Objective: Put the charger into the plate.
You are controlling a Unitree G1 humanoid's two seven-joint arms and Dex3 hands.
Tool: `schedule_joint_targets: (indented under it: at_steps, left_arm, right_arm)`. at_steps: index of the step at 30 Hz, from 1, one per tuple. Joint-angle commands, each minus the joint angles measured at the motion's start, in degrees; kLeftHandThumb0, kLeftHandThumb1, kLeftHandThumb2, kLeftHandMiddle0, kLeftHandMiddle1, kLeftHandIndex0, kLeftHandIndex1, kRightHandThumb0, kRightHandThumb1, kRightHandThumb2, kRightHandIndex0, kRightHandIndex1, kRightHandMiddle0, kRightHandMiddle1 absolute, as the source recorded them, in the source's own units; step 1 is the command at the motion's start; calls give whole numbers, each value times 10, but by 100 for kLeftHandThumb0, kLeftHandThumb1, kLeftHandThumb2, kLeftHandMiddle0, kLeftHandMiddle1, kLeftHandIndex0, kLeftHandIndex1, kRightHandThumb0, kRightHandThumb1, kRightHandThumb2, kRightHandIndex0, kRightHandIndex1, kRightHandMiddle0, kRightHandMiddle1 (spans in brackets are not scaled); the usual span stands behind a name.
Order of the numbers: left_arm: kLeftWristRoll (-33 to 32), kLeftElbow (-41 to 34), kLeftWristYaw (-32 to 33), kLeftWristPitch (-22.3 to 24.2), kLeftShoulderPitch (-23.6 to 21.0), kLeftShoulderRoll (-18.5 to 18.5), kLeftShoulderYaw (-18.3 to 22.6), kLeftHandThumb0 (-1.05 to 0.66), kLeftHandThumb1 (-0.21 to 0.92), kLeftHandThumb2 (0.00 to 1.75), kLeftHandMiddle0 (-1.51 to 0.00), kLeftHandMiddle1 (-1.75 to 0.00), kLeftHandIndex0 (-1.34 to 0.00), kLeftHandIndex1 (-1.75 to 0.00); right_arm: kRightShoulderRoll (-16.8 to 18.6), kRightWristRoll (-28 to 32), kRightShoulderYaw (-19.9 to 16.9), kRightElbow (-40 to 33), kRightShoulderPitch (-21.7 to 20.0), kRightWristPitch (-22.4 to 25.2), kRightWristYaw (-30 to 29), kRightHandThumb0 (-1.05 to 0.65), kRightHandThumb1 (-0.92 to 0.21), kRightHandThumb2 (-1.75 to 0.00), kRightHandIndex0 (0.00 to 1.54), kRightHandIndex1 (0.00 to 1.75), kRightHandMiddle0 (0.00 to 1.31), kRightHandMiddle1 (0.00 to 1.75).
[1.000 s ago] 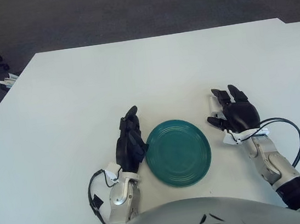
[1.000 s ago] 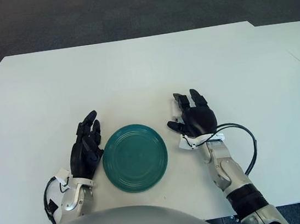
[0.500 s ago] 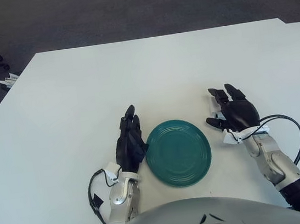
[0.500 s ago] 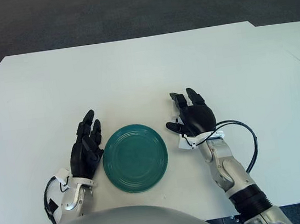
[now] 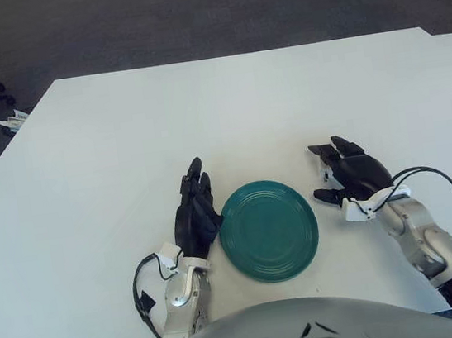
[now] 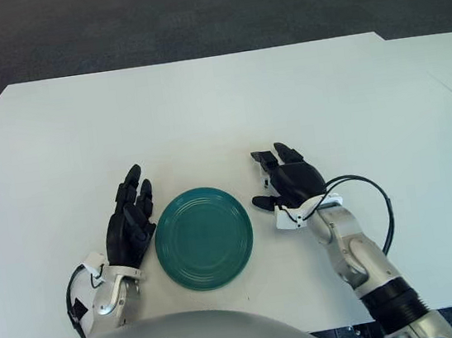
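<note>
Looking down through the head camera, I saw the round dark-green ribbed plate [image 5: 268, 230] lying flat on the wide white table [image 5: 202, 114], close to the robot's body, with nothing inside it. The black three-finger left hand [image 5: 196, 214] rested on the table just beside the plate's left rim, its fingers stretched out straight and pointing away from the robot, holding nothing.

The black three-finger right hand [image 5: 354, 175] was just beside the plate's right rim, palm down, with its fingers [image 5: 324, 151] bent forward and the thumb reaching toward the plate. Between the fingers and the thumb I could see only a thin piece of a small white charger [image 5: 324, 176], low at the table and outside the plate, near its right edge. The hand covered most of it, so I could not tell if the fingers were really closed on it or only arched over it.

A thin black cable [image 5: 440, 182] made a loop beside the right wrist. Past the table's far edge there was a dark grey carpet floor [image 5: 214, 12]
</note>
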Motion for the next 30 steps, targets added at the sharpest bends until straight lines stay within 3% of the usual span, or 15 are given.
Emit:
schedule_joint_targets:
  at_steps: [1, 15, 30]
  left_arm:
    - [-10, 1, -11, 15, 7, -11, -5, -105, 92, 102, 0, 0, -1, -28]
    - [-22, 0, -15, 22, 8, -16, -1, -105, 92, 102, 0, 0, -5, -41]
    - [-33, 3, -21, 16, 9, -10, 3, -105, 92, 106, 0, 0, -3, -51]
  right_arm:
    - [-17, 11, -5, 7, -3, 1, 35, -101, -92, -77, 22, 2, 0, 54]
    - [-40, 12, -7, 22, -41, 11, 122, -97, -92, -76, 20, 0, 0, 53]
    - [-30, 12, 0, 88, -88, 0, 109, -93, -92, -68, 21, 0, 0, 60]
